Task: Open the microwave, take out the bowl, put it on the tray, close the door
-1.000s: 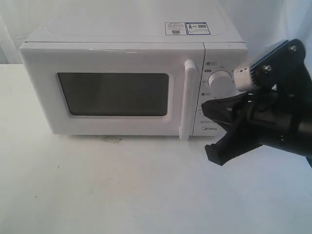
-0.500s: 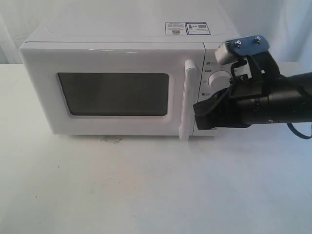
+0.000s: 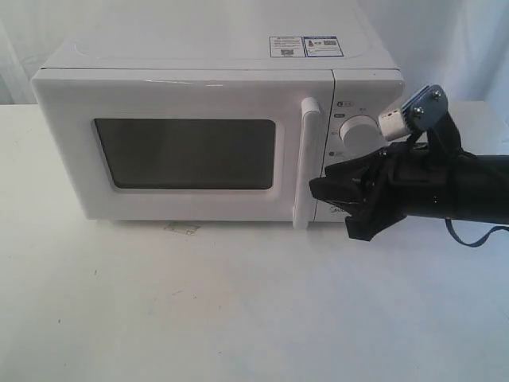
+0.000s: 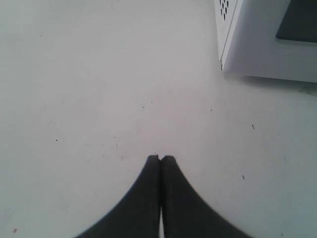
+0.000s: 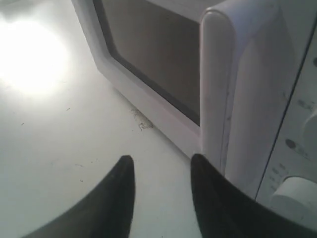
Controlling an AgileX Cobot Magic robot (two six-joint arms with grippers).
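Right claw just opened partway, now at 3 o'clock of handle base; door shut, pull next. Left claw closed.

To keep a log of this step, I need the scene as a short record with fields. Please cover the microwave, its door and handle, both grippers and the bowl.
microwave: stands on the white table
door: closed; nothing can be seen through the dark window
handle: tall, white, not gripped
right gripper: open, close beside the handle, which is not between its fingers
left gripper: shut, empty, over bare table near a microwave corner
bowl: not in view
tray: not in view
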